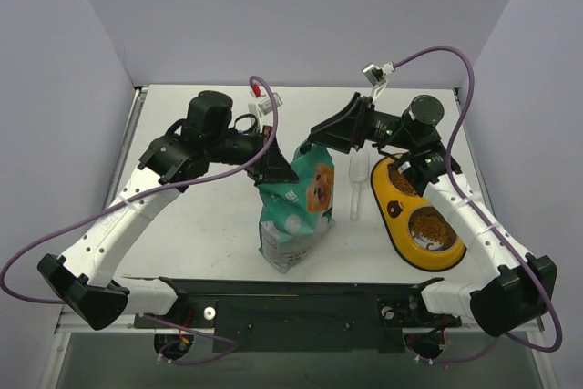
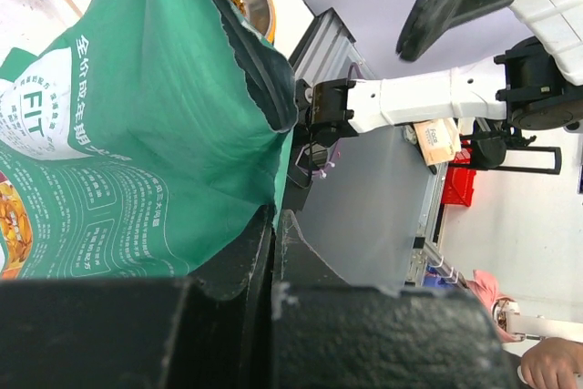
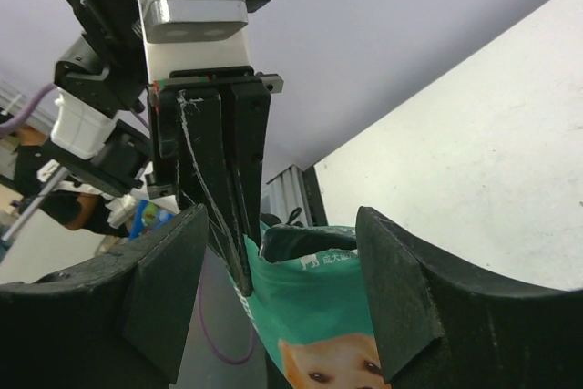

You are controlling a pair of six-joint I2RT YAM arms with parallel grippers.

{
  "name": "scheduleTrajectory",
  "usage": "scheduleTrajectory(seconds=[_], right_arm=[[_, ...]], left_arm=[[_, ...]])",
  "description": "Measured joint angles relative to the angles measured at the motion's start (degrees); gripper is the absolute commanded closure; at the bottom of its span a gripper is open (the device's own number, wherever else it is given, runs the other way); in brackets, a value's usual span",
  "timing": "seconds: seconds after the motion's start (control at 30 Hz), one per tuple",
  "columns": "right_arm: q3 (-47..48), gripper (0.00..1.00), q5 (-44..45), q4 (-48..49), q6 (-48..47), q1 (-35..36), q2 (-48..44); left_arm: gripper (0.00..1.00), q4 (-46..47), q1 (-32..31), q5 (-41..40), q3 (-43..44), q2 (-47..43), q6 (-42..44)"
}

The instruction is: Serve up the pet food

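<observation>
Left gripper (image 1: 277,165) pinches the bag (image 1: 296,211); right gripper (image 1: 316,139) gapes.

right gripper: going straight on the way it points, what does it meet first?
Most likely the top edge of the bag. It sits just ahead of the open right gripper, roughly between its fingers. The left gripper pinches that same edge close beside, and depth there is unclear.

White arm links (image 1: 127,211), black joints (image 1: 211,116), purple cables (image 1: 437,48)
</observation>
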Motion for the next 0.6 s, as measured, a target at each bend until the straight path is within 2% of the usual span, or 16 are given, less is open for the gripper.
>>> scheduleTrajectory(seconds=[0.17,0.23,0.33,0.57,0.6], right_arm=[[2.43,0.33,2.91,-14.32,-12.61,0.79,-2.91],[4.68,0.32,4.94,-21.55,-17.94,1.09,-4.07],[5.11,0.31,12.0,-29.4,-21.03,1.4,-6.05],[5.14,0.27,32.7,-42.71,-15.69,5.07,-7.69],[5.07,0.26,33.88,-42.97,-15.47,6.49,-7.85]], left_arm=[[0.98,-0.04,0.13,-1.27,-0.02,-0.24,-0.04],[0.94,-0.31,0.13,-2.19,-0.02,-0.52,-0.07],[0.67,-0.66,-0.35,-5.27,-0.13,-1.51,-0.04],[0.52,3.17,-5.55,-18.47,-5.75,-10.86,-1.9],[0.46,3.17,-6.03,-19.67,-5.9,-11.67,-1.9]])
